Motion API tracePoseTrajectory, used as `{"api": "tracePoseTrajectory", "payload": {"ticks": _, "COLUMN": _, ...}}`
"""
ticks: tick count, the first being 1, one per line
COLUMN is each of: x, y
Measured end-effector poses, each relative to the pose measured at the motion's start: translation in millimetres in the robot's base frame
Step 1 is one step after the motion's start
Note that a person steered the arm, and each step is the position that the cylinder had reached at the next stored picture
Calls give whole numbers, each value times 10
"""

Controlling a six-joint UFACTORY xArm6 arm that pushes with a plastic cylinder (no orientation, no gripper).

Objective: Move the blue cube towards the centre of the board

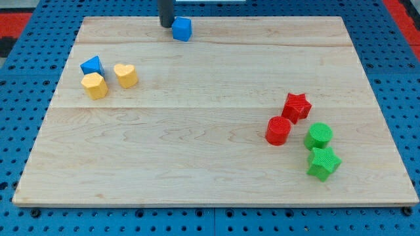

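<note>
Tip (pixel 166 25) at view's top edge of tabletop (pixel 210 164), touching blue cube (pixel 182 29) on its left; placed behind cube, probably for pushing centreward. End effector: bare rod, nothing grasped.

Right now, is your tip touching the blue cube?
Cannot tell. In the camera view my tip sits just to the view's left of the blue cube, with no clear gap or contact visible.

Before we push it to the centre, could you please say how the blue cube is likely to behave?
The blue cube looks rigid and flat-bottomed, so it should slide, not roll. My tip sits off-centre at its left, so it may rotate. The wooden board looks smooth, so probably little drag.
</note>
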State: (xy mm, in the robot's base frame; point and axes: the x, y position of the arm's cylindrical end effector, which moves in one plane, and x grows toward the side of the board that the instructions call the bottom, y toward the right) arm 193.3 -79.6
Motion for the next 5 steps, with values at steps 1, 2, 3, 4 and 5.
{"api": "tracePoseTrajectory", "payload": {"ticks": 1, "x": 79, "y": 258}}
{"api": "tracePoseTrajectory", "payload": {"ticks": 2, "x": 471, "y": 329}}
{"api": "tracePoseTrajectory", "payload": {"ticks": 3, "x": 737, "y": 288}}
{"api": "tracePoseTrajectory", "payload": {"ticks": 4, "x": 837, "y": 354}}
{"api": "tracePoseTrajectory", "payload": {"ticks": 5, "x": 910, "y": 575}}
